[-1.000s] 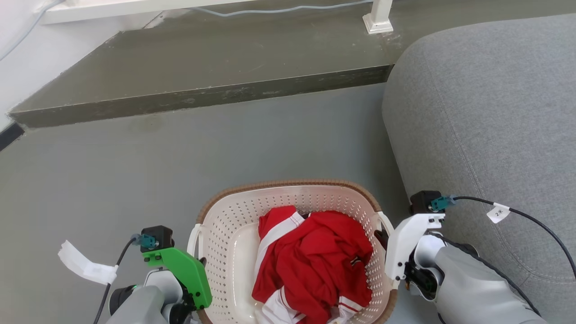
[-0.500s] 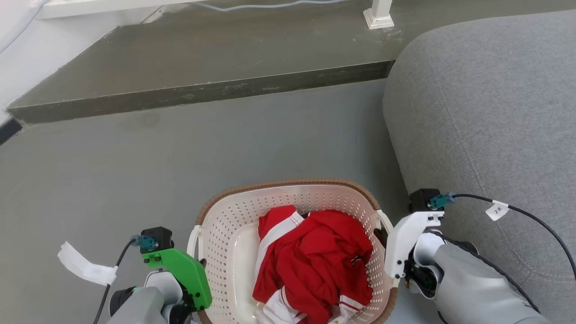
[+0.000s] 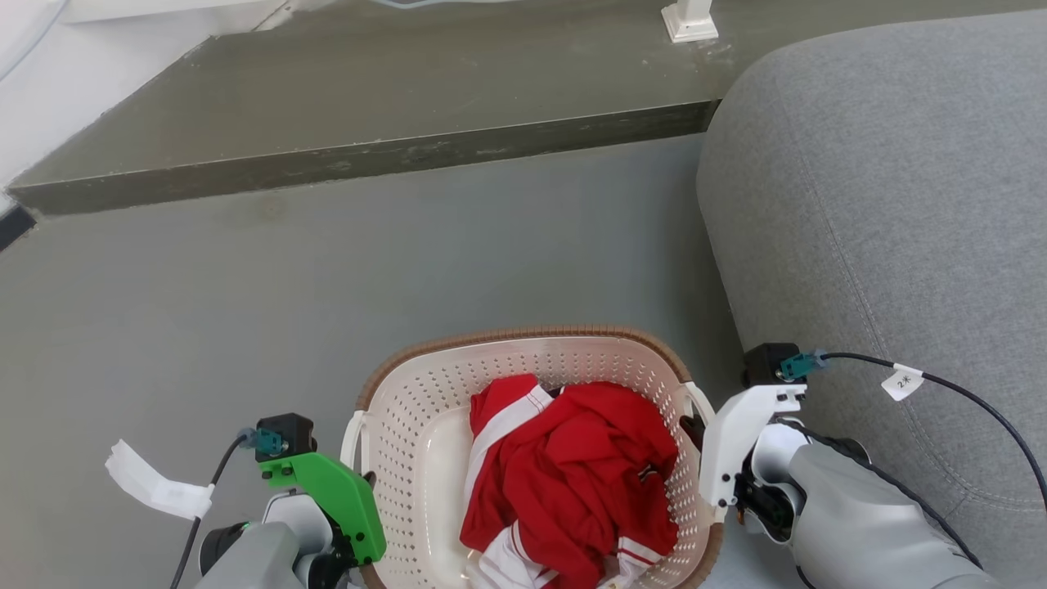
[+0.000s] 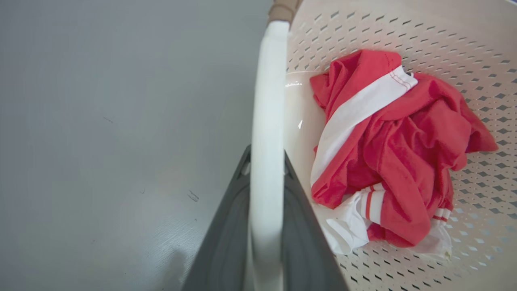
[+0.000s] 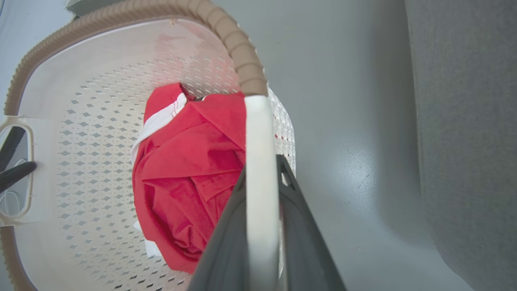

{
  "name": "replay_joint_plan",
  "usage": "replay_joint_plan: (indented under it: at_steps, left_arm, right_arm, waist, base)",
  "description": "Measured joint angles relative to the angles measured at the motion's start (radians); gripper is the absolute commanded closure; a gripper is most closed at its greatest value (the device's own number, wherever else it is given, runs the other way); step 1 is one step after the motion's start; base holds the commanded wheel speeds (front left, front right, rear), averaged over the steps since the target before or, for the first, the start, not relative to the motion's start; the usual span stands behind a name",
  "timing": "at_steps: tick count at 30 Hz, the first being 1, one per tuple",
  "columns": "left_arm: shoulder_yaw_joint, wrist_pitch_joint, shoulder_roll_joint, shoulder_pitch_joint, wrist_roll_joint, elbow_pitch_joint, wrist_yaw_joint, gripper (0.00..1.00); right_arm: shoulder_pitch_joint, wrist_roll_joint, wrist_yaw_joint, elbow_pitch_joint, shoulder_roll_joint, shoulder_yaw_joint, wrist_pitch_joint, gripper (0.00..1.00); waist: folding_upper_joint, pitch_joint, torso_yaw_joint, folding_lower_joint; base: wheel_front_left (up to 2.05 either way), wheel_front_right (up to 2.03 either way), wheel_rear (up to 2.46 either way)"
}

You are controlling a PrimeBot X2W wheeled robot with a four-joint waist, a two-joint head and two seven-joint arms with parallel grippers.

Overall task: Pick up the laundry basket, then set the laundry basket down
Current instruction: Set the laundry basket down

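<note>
The laundry basket [image 3: 409, 458] is over the grey floor [image 3: 409, 270], just beside the grey sofa [image 3: 883, 204], and holds a red-and-white garment [image 3: 572, 483]; floor contact cannot be told. The left gripper [image 4: 264, 155] has its jaws pinching the left white handle [image 4: 267, 93]; the right gripper [image 5: 262, 167] has its jaws pinching the right handle [image 5: 257, 133]

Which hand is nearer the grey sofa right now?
Right. The right hand grips the laundry basket beside the grey sofa; the left hand grips its far handle.

Head looks down; close wrist views share laundry basket [image 3: 523, 334]
</note>
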Motion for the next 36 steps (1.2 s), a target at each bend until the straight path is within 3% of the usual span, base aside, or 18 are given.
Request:
replay_joint_plan:
  at_steps: [16, 36]
  left_arm:
    - [0.008, -0.076, 0.001, -0.085, -0.002, -0.003, 0.0, 1.0]
    - [0.033, -0.204, 0.001, -0.23, 0.004, -0.024, 0.0, 1.0]
  right_arm:
    - [-0.104, 0.0, 0.0, 0.006, -0.005, 0.011, -0.032, 1.0]
    - [-0.23, -0.003, 0.001, -0.006, -0.026, -0.009, -0.186, 1.0]
  waist:
    - [0.0, 0.111, 0.003, 0.0]
    - [0.0, 0.384, 0.008, 0.0001]
  base:
    - [0.0, 0.0, 0.0]
    - [0.0, 0.0, 0.0]
